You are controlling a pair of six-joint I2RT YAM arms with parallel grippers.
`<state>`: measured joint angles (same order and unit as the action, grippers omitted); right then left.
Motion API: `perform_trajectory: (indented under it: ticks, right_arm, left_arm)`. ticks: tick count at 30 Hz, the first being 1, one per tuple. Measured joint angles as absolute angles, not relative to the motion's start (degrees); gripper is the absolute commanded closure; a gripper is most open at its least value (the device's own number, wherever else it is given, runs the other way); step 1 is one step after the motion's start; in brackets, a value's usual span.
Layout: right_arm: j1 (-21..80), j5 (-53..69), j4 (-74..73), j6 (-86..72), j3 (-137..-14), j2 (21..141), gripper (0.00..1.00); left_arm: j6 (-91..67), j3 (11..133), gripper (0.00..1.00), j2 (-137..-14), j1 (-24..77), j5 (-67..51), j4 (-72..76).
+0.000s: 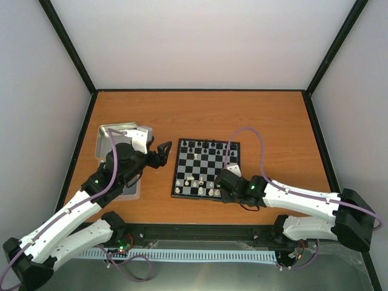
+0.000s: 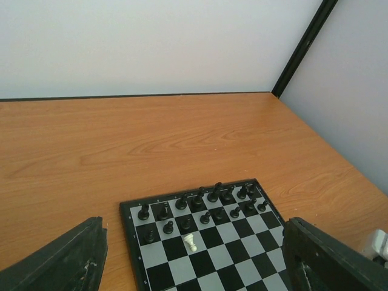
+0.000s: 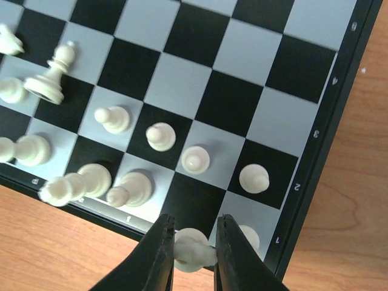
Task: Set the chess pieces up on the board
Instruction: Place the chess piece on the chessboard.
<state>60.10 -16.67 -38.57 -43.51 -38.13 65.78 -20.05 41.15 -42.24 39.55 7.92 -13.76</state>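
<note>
The board [image 1: 206, 168] lies mid-table. Black pieces [image 1: 205, 145] fill its far two rows; they also show in the left wrist view [image 2: 200, 206]. Cream-white pieces [image 3: 159, 136] stand on the near rows, some leaning or fallen at the left [image 3: 51, 76]. One white piece [image 2: 191, 242] lies on its side near the black rows. My right gripper [image 3: 194, 251] is shut on a white knight [image 3: 193, 250] above the board's near right edge. My left gripper [image 1: 163, 148] is open and empty, left of the board, its fingers [image 2: 60, 260] wide apart.
A shiny metal tray [image 1: 115, 136] lies at the left under my left arm. The right arm's purple cable [image 1: 248, 136] loops over the board's right side. Black frame posts and pale walls close in the table.
</note>
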Motion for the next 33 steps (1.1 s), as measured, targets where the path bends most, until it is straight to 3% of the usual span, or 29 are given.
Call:
perform_trajectory:
  ticks: [20,33]
  right_arm:
    - [60.2,-17.2,-29.3,-44.7,-32.5,69.5,0.87]
    - [60.2,-18.0,-29.1,-44.7,-32.8,70.8,0.66]
  left_arm:
    - [-21.1,41.1,0.19,-44.3,39.6,7.7,-13.8]
    - [-21.1,41.1,0.2,-44.7,39.6,7.7,-13.8]
